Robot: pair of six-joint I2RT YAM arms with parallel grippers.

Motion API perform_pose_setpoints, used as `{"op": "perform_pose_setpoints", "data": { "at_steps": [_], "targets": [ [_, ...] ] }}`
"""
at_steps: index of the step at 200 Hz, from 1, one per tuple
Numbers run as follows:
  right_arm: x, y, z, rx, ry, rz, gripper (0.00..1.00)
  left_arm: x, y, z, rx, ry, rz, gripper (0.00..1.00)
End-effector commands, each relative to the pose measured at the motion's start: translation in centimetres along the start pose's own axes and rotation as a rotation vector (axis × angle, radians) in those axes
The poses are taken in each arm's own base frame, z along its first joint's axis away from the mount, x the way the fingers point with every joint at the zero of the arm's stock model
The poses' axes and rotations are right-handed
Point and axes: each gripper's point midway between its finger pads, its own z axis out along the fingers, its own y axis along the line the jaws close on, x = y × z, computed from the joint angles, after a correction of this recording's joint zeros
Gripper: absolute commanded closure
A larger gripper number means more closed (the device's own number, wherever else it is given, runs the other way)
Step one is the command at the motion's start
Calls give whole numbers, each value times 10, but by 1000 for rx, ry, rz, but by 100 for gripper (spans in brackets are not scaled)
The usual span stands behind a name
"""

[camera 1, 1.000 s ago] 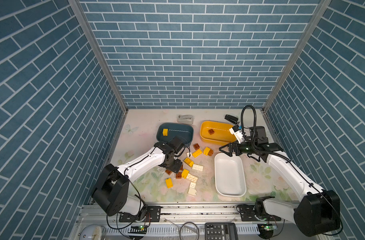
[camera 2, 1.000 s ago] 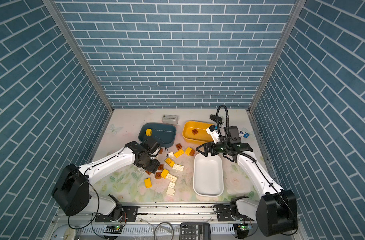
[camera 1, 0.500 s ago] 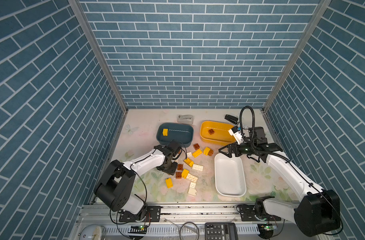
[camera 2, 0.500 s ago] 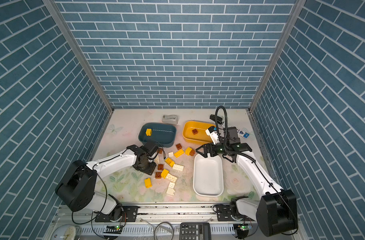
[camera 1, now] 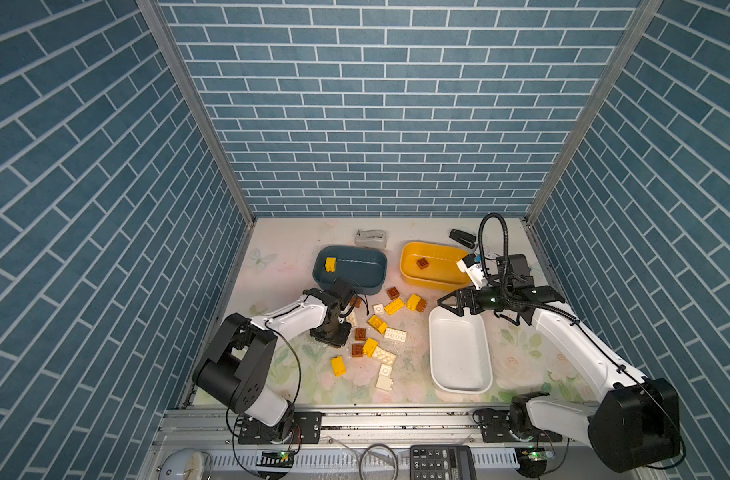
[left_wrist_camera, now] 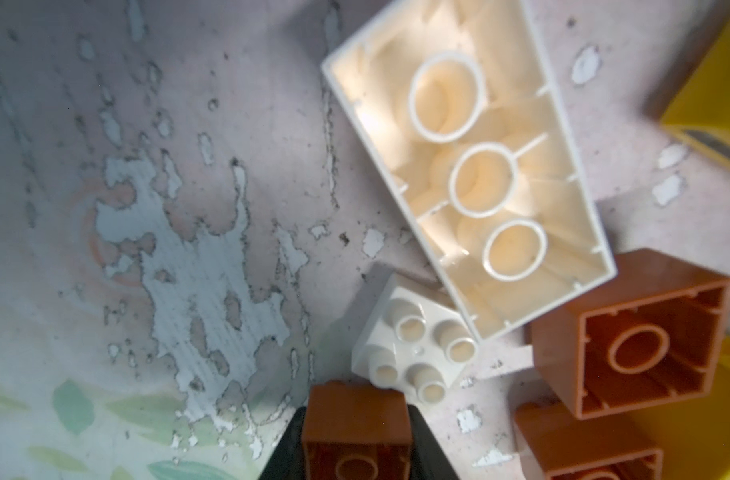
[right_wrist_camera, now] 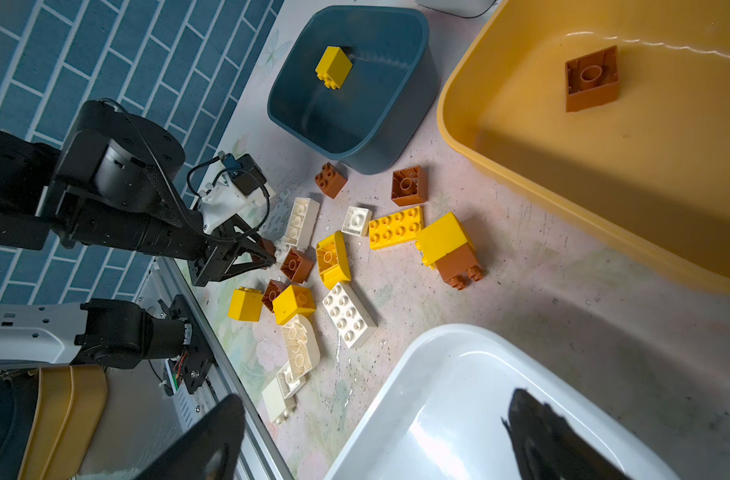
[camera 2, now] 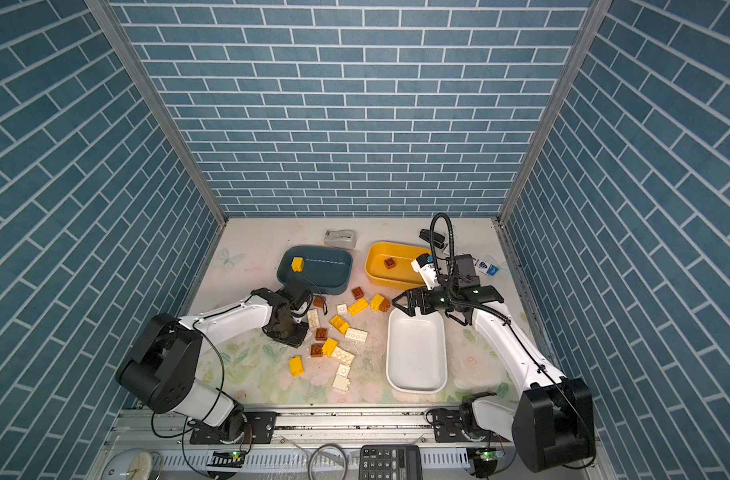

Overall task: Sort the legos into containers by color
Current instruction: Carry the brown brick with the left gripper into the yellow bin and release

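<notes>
Loose yellow, brown and cream legos point(camera 1: 377, 332) lie on the table between the tubs. My left gripper point(left_wrist_camera: 357, 440) points down at the pile's left edge, shut on a brown lego point(left_wrist_camera: 355, 407); a small white lego point(left_wrist_camera: 413, 353) touches that brick. Both top views show the gripper body point(camera 1: 332, 332) hiding the grip. The dark blue container point(camera 1: 361, 272) holds one yellow lego point(camera 1: 330, 264). The yellow container point(camera 1: 444, 276) holds one brown lego point(camera 1: 422, 262). My right gripper point(right_wrist_camera: 375, 436) hangs open over the far end of the white container point(camera 1: 458, 357), which holds nothing.
A grey tape dispenser point(camera 1: 370, 238) and a black stapler point(camera 1: 463, 238) sit at the back, behind the tubs. A small blue-and-white carton point(camera 2: 485, 266) lies at the right edge. A calculator point(camera 1: 442, 461) rests in front of the rail.
My left gripper dropped onto the left edge of the pile and shut on a brown lego. The right arm has held its place, open.
</notes>
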Motion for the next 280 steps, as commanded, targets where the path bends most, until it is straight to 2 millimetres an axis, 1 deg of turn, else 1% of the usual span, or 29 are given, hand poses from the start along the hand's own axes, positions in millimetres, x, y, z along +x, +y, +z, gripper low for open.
{"op": "perform_pose_setpoints", "data": {
  "at_steps": [1,16,28,45,57,71,83,93,116,124,137,153,173,191,223,229,242,257,271,280],
  "targets": [
    [-12,2,-3,10,-19,-11,1,-7,-1,-24,12,-16,-3,69],
    [-20,2,-5,10,-44,-9,2,-18,-6,-43,31,-49,-14,69],
    [-27,4,-6,-5,-64,0,2,-31,-12,-61,58,-89,-28,69],
    [-38,8,-9,-32,-84,7,2,-54,-21,-86,97,-155,-61,69],
    [-45,8,-12,-33,-102,6,1,-73,-31,-103,135,-208,-73,69],
    [-53,4,-16,-35,-131,14,2,-96,-47,-120,177,-264,-59,69],
    [-57,0,-20,-37,-150,25,2,-117,-63,-131,205,-304,-34,69],
    [-59,-6,-22,-28,-158,35,2,-135,-77,-136,233,-332,-20,69],
    [-63,-14,-26,-6,-163,46,1,-172,-109,-142,275,-389,24,70],
    [-64,-17,-27,3,-161,50,2,-184,-120,-139,284,-403,38,69],
    [-64,-20,-27,11,-161,48,1,-207,-138,-141,305,-444,56,69],
    [-65,-24,-27,25,-163,50,1,-230,-159,-140,312,-482,79,69],
    [-63,-30,-28,49,-162,57,1,-253,-179,-129,322,-505,85,70],
    [-61,-35,-30,71,-159,67,1,-270,-188,-114,317,-520,83,70],
    [-54,-40,-33,98,-138,71,1,-302,-192,-88,285,-570,42,69],
    [-52,-40,-33,101,-135,71,1,-304,-189,-78,253,-556,41,69],
    [-49,-40,-35,108,-125,68,1,-307,-183,-65,200,-519,34,67],
    [-45,-40,-37,121,-120,63,1,-309,-174,-59,140,-505,25,62],
    [-40,-40,-38,124,-105,62,1,-310,-170,-60,118,-510,17,58],
    [-37,-39,-39,125,-98,61,1,-310,-169,-64,117,-513,17,51]
  ]
}}
